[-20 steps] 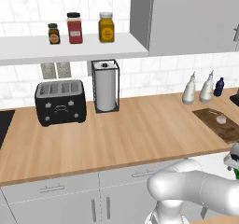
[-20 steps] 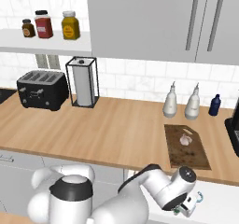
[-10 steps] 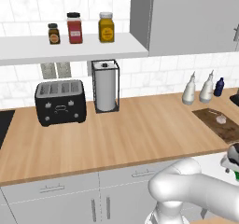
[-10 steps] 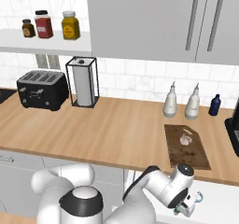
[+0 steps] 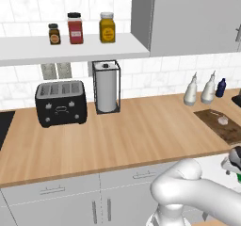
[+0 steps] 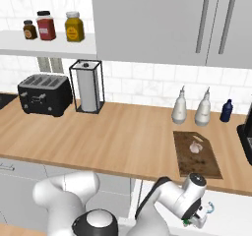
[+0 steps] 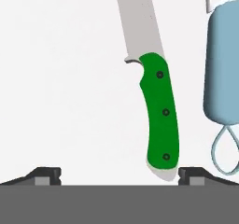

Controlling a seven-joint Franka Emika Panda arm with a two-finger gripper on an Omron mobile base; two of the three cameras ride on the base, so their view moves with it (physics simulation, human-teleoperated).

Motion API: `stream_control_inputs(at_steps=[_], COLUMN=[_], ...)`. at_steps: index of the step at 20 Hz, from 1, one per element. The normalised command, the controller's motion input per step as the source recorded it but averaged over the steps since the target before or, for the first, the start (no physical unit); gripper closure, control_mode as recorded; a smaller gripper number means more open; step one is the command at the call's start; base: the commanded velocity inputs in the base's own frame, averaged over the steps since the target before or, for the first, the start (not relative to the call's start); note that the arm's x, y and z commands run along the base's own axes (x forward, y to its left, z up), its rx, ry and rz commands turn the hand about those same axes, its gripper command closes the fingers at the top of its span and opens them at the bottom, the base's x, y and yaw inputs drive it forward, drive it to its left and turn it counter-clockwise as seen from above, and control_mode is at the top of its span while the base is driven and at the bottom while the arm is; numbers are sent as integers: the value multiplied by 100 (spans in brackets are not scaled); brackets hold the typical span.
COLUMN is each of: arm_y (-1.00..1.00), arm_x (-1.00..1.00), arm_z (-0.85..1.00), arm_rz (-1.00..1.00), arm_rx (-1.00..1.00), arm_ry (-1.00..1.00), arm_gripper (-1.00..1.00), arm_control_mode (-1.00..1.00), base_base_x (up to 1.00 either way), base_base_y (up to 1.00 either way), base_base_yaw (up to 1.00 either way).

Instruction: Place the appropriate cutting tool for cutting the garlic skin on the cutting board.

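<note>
The cutting tool (image 7: 161, 111) is a knife with a green handle and a grey blade, lying flat on a white surface in the hand view. My gripper (image 7: 119, 177) is open just above it. Its fingertips (image 7: 46, 175) stand wide apart, and the butt of the handle lies close to the right one. From the base views the gripper (image 6: 198, 219) hangs low in front of the counter, below the dark brown cutting board (image 6: 203, 163) (image 5: 230, 132). The pale garlic (image 6: 196, 147) (image 5: 223, 120) rests on the board's far half.
A light blue tool with a wire loop (image 7: 223, 73) lies right of the knife. Two white squeeze bottles (image 6: 179, 107) and a small blue bottle (image 6: 226, 110) stand behind the board. A toaster (image 6: 44, 95) and paper towel holder (image 6: 87, 86) sit further left.
The arm's links have shifted slightly while the hand stays low in front of the counter at the right. Nothing on the counter has moved.
</note>
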Motion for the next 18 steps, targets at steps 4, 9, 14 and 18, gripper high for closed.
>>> stream_control_inputs(at_steps=[4, 9, 14, 18], arm_y=[-22, 3, 11, 0], arm_x=[6, 1, 1, -5], arm_z=[-24, -60, -48, -5], arm_rz=[6, 5, 4, 2], arm_rx=[2, -1, -2, 0], arm_ry=[0, 7, 10, 0], arm_gripper=[-100, -100, 100, 100], arm_control_mode=[-100, -100, -100, -100], base_base_x=[0, 0, 0, 0], base_base_y=[0, 0, 0, 0], base_base_yaw=[0, 0, 0, 0])
